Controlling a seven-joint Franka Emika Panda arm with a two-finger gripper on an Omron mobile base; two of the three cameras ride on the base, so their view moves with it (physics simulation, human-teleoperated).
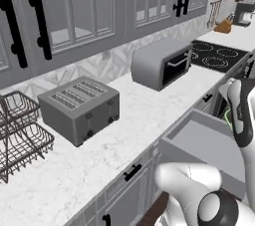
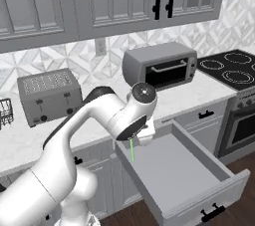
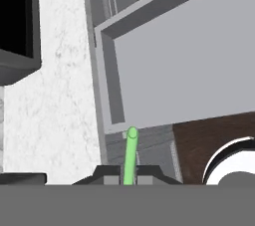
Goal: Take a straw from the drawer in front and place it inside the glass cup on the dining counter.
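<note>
The drawer (image 2: 184, 170) is pulled out from below the counter (image 2: 15, 145), in front of the cabinets. On the counter, the toaster (image 2: 50, 95) is set to the left and the toaster oven (image 2: 159, 65) to the right, both against the back wall. The stove (image 2: 231, 70) is found right of the toaster oven. A wire rack (image 1: 17, 130) is placed left of the toaster. The straw (image 2: 131, 150) is held upright in the gripper (image 2: 137, 138), above the drawer's rear left corner.
</note>
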